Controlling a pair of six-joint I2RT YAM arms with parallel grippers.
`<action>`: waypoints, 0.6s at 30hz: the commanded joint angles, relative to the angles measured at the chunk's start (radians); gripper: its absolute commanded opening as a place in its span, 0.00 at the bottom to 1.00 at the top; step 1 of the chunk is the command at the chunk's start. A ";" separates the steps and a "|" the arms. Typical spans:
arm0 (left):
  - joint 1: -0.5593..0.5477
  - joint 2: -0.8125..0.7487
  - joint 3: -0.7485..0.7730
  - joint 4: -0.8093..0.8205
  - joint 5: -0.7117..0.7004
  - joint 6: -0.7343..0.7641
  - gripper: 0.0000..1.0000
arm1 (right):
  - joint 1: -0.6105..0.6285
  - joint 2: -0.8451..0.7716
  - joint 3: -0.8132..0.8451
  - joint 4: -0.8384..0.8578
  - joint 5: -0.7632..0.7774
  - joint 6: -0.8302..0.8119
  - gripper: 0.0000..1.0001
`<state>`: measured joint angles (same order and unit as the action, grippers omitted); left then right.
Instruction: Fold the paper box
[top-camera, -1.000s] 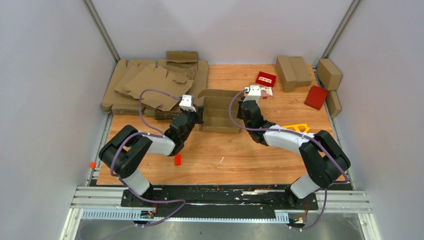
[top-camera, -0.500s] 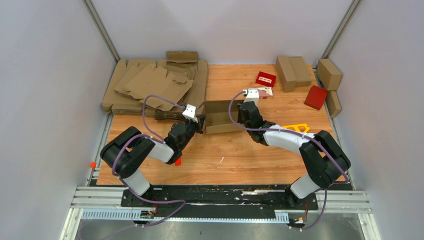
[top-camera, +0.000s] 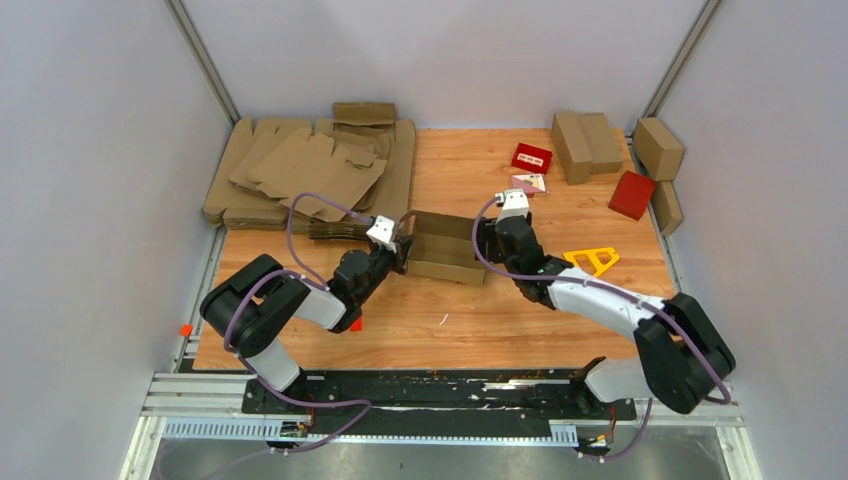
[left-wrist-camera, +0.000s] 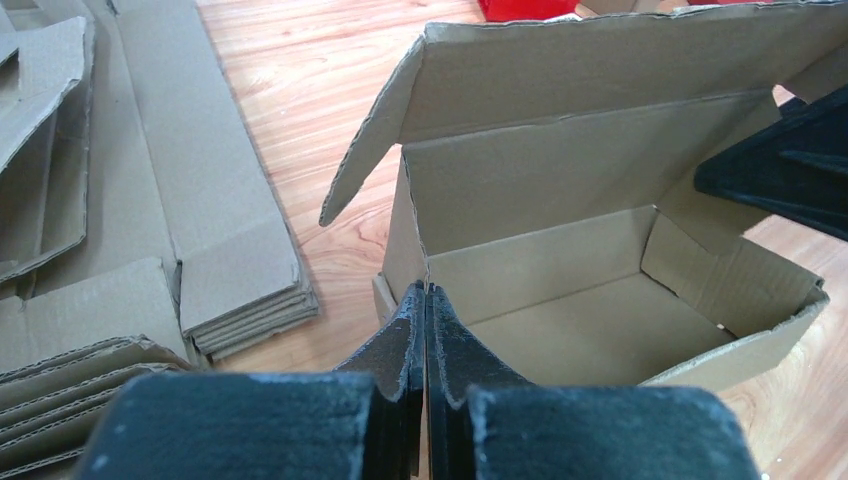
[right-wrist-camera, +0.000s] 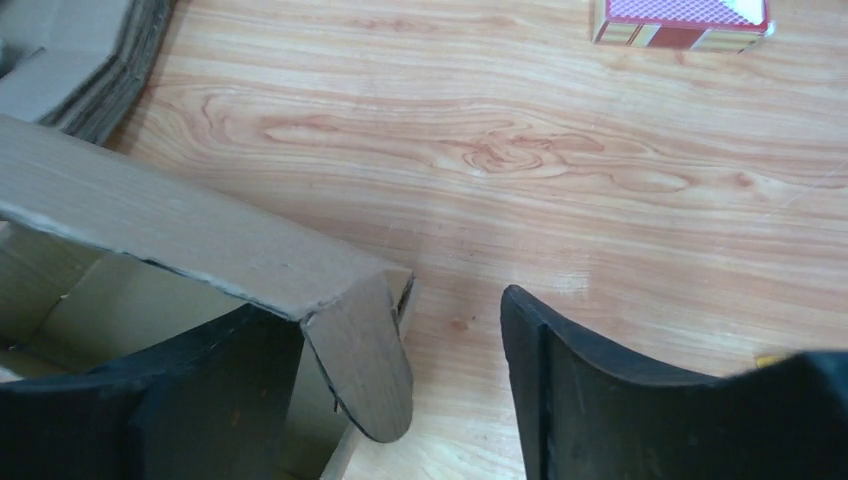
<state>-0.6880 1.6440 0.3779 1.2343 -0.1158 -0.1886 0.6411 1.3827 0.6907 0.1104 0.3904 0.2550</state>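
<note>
The paper box (top-camera: 443, 259) is a brown cardboard carton standing open-topped in the middle of the table, its long lid flap (left-wrist-camera: 600, 70) raised at the far side. My left gripper (top-camera: 401, 250) is shut on the thin edge of the box's left end wall, with the fingertips (left-wrist-camera: 418, 312) pressed together on the cardboard. My right gripper (top-camera: 487, 240) is open at the box's right end. One of its fingers (right-wrist-camera: 190, 400) is inside the box and the other finger (right-wrist-camera: 610, 400) outside. A rounded tab flap (right-wrist-camera: 360, 370) hangs loose between them.
Flat cardboard sheets (top-camera: 310, 170) are piled at the back left, close to the left arm. Folded brown cartons (top-camera: 585, 140) and red boxes (top-camera: 632, 194) lie at the back right. A yellow triangular frame (top-camera: 592, 260) lies beside the right arm. A small patterned box (top-camera: 528, 183) is behind it.
The box still rests open-topped on the table. My right gripper has opened and let go of the box's right end. The left grip is unchanged.
</note>
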 joint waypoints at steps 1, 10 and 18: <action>-0.006 -0.020 -0.005 0.044 0.027 0.042 0.00 | 0.006 -0.136 -0.038 -0.017 -0.066 -0.036 0.83; -0.007 -0.010 -0.025 0.108 0.055 0.056 0.00 | 0.009 -0.349 -0.078 -0.034 -0.305 -0.152 1.00; -0.007 0.004 -0.030 0.118 0.107 0.070 0.00 | 0.021 -0.225 0.127 -0.191 -0.326 -0.288 1.00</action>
<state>-0.6880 1.6440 0.3557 1.2877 -0.0490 -0.1616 0.6521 1.0863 0.6952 -0.0021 0.1055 0.0639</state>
